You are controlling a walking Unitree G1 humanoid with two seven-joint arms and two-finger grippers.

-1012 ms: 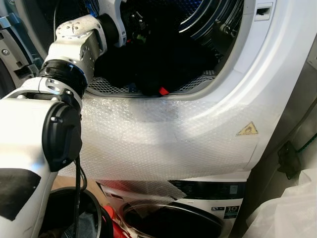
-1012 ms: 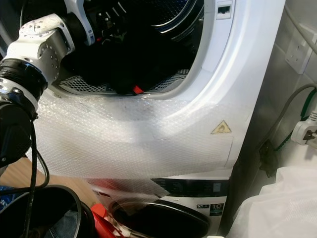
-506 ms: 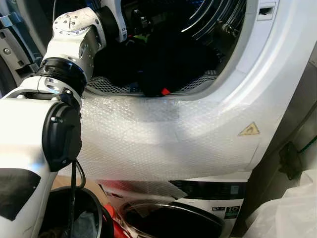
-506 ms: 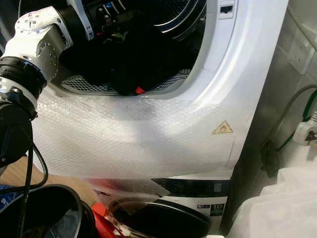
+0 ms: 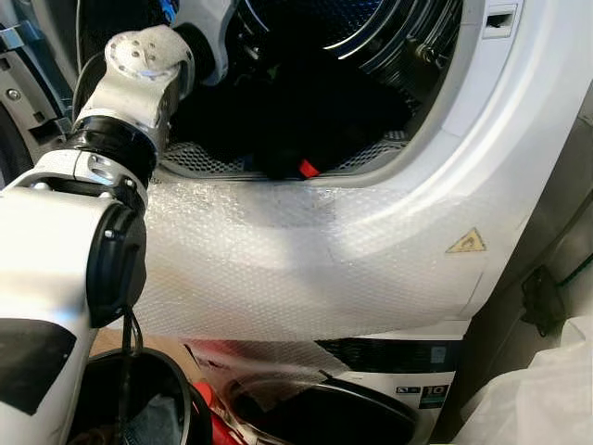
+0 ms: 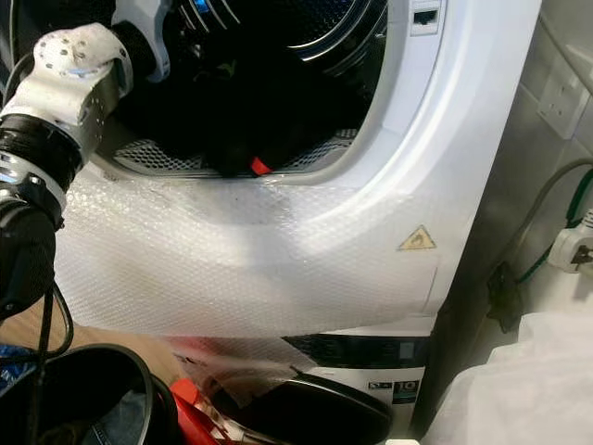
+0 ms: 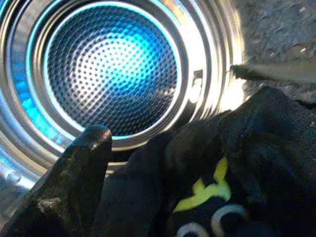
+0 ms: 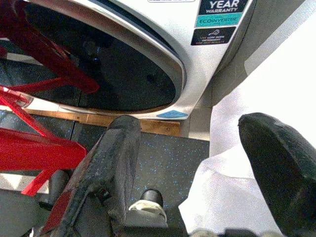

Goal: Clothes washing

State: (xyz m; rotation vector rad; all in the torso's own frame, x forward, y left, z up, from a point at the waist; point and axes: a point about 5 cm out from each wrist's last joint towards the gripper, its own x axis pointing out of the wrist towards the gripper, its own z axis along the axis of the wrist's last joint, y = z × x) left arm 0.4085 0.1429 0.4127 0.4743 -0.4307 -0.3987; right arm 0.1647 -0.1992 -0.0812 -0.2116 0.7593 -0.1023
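The left gripper (image 7: 148, 197) is reached into the upper drum (image 7: 111, 69), its fingers spread open at a black garment (image 7: 256, 163). The dark laundry (image 5: 306, 120) lies at the drum mouth. It should be pushed deep. The right gripper (image 8: 197, 173) hangs spread.

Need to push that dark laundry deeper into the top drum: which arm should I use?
Left. The left gripper is already inside the drum, right at the dark clothes. The right gripper hangs open low by the lower machine's door, above the floor.
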